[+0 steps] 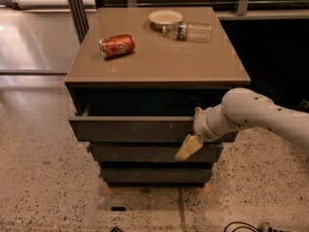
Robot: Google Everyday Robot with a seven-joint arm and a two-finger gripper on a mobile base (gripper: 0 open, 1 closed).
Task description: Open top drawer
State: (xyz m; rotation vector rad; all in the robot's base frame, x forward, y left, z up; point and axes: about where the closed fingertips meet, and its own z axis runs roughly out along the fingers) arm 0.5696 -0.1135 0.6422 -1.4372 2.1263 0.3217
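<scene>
The gripper (189, 147) sits at the right end of the top drawer (130, 129), against its front, with a pale yellow tip slanting down and to the left across the drawer below; whether it is open or closed, or has hold of anything, cannot be told from here; behind it the white arm (258, 112) runs off to the right edge, its rounded wrist against the drawer's right end; the top drawer is partly open, its dark flat front standing nearer than the cabinet (77, 79) edge above, with a dark gap between the front and the top slab; the front runs almost the full width of the cabinet and looks level; under it are two more drawers, the middle one (140, 152) and the bottom one (149, 174), both set further back and shut; on the tan cabinet top a red can (117, 46) lies on its side toward the left; at the far side a pale bowl (165, 18) stands, with a clear bottle (190, 31) lying just to its right, touching or nearly so; the cabinet rests on a speckled floor (43, 178); a cable (239, 226) shows at the near right edge.
</scene>
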